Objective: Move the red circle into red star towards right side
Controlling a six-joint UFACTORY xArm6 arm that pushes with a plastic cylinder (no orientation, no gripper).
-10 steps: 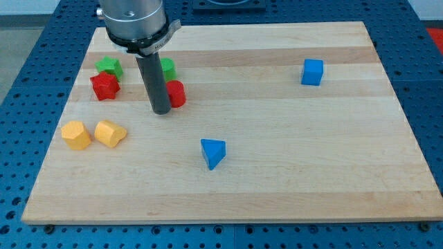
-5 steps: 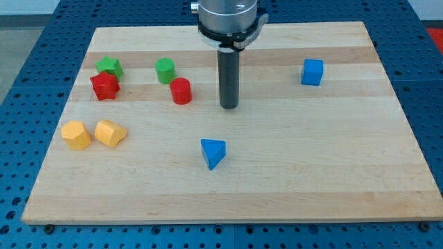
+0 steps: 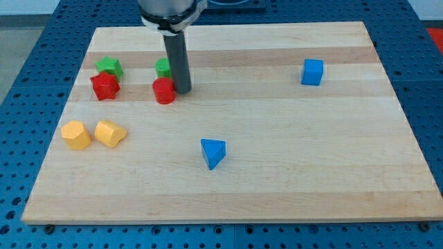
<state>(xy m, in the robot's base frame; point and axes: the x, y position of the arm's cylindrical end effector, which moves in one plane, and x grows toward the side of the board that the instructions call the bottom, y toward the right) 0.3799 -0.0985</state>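
The red circle (image 3: pixel 164 90) is a short red cylinder on the board's left half. My tip (image 3: pixel 182 90) stands right against its right side. The red star (image 3: pixel 104 86) lies further to the view's left, about a block's width of board away from the circle. The rod rises from the tip toward the view's top and partly hides a green cylinder (image 3: pixel 163 67) just above the red circle.
A green star (image 3: pixel 109 66) sits just above the red star. Two yellow blocks (image 3: pixel 76 135) (image 3: pixel 109 133) lie at lower left. A blue triangle (image 3: pixel 213 152) is near the board's middle bottom and a blue cube (image 3: pixel 312 72) at upper right.
My tip swung from the circle's left over to its right, then came back left against it. The red circle has slid left toward the red star.
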